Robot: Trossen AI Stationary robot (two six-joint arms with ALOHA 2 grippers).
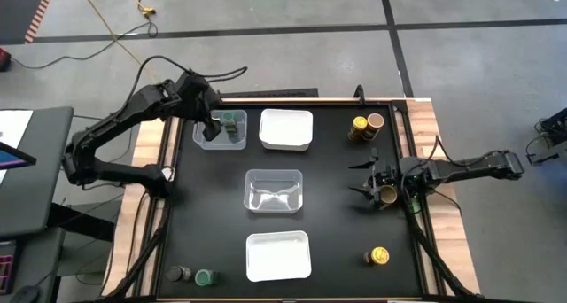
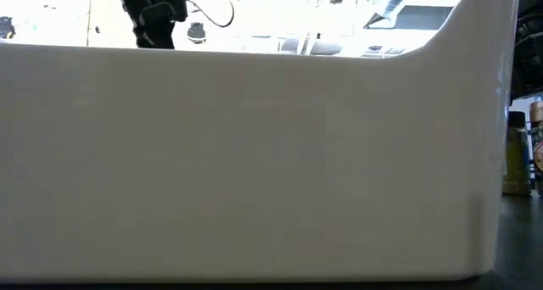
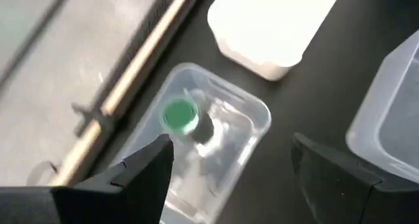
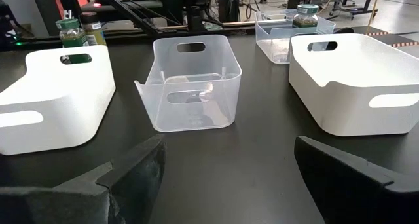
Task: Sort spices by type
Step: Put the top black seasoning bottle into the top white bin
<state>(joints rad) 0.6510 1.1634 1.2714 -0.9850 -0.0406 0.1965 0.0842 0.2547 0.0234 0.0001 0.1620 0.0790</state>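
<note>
Overhead, the left gripper is hovering with fingers spread and empty above a green-lidded jar standing in the small clear tray near the table's far left corner. Meanwhile, the right gripper is sitting open above a tan-lidded jar near the right edge.

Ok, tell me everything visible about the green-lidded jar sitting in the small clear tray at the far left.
The green-lidded jar is a small cylinder with a bright green cap and a clear-looking body holding something dark. It appears to stand upright inside the small clear tray, near the end toward the white tray. It is the only jar in that tray. The left gripper hovers above it, fingers apart, not touching it.
</note>
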